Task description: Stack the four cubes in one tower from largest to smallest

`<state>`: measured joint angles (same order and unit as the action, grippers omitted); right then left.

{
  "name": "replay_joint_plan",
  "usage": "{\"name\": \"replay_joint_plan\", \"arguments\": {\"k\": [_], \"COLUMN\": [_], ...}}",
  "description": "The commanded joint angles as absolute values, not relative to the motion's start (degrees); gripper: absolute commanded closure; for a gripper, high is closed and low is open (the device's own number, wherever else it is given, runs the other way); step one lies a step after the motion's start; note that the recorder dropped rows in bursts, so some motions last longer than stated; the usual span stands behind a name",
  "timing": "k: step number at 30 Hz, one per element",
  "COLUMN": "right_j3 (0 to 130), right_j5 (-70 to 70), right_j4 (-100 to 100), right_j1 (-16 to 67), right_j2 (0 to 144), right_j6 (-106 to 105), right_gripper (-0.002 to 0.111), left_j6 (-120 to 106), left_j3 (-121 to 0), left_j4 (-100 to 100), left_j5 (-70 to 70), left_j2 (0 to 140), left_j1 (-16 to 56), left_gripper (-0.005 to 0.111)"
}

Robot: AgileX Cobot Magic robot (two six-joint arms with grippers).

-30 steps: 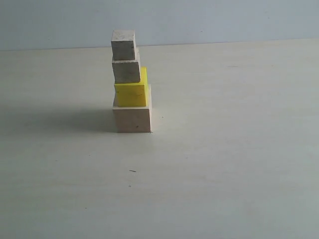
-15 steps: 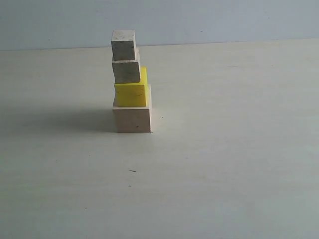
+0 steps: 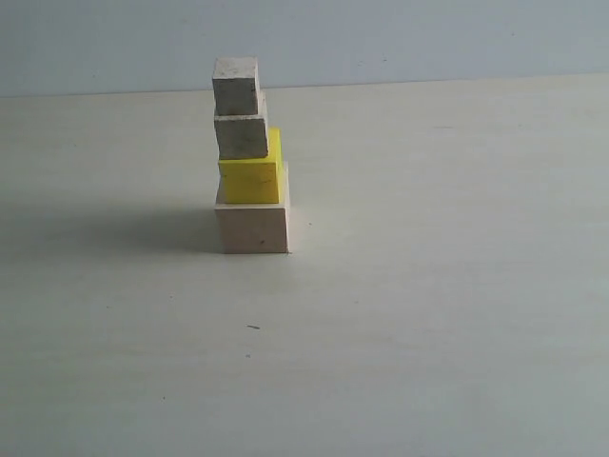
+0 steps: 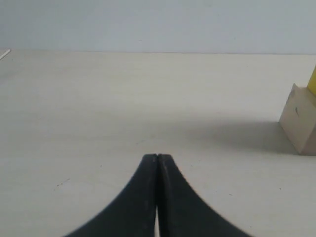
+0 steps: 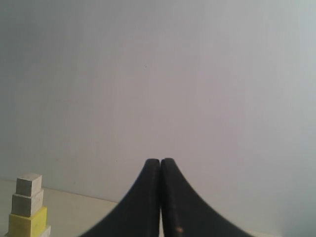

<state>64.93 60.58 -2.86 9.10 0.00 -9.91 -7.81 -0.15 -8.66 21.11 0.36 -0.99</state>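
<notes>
Item: surface (image 3: 428, 286), pale and matt, filling the exterior view; its far edge runs along 12 o'clock, where it meets a blue-grey wall (image 3: 428, 38). Open room: broad bare ground from 1 through 6 to 8 o'clock of the tower, with no arm in the exterior view. Item: the tower (image 3: 249, 157), upright, toward 11 o'clock from the middle of the exterior view and short of the far edge. Components, bottom to top: largest cube (image 3: 252, 228), pale wood, resting on the surface; yellow cube (image 3: 251, 181) on it; small pale cube (image 3: 241, 136) on the yellow; smallest cube (image 3: 235, 86) on top. The two upper cubes sit toward the 9 o'clock side, leaving a strip of yellow top bare at 3 o'clock. Item: shadow (image 3: 114, 228), cast from the tower's base toward 9 o'clock. Item: dark speck (image 3: 253, 327) on the surface at 6 o'clock of the tower, apart from it. Item: left pincer (image 4: 157, 158), black, clenched with its tips pressed together and grasping nothing, low over bare surface, the tower's base ahead and off to one side. Item: right pincer (image 5: 160, 162), black, likewise clenched and empty, raised before the wall, well apart from the tower.
</notes>
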Motion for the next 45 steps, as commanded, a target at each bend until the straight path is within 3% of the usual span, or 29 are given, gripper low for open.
{"name": "replay_joint_plan", "arguments": {"k": [1, 35, 45], "right_j3": [64.9, 64.9, 64.9], "right_j5": [60.5, 60.5, 60.5], "right_j4": [-2.8, -2.8, -3.1], "right_j1": [9.0, 9.0, 9.0], "right_j2": [0.0, 0.0, 0.0], "right_j6": [-9.8, -9.9, -9.9], "right_gripper": [0.108, 0.108, 0.108], "left_j6": [-6.7, -5.5, -5.6], "left_j3": [0.0, 0.0, 0.0], "left_j4": [-7.7, -7.6, 10.8], "left_j5": [20.3, 20.2, 20.3], "left_j2": [0.0, 0.0, 0.0], "left_j1": [-0.7, -3.6, -3.6], "left_gripper": [0.107, 0.107, 0.107]}}
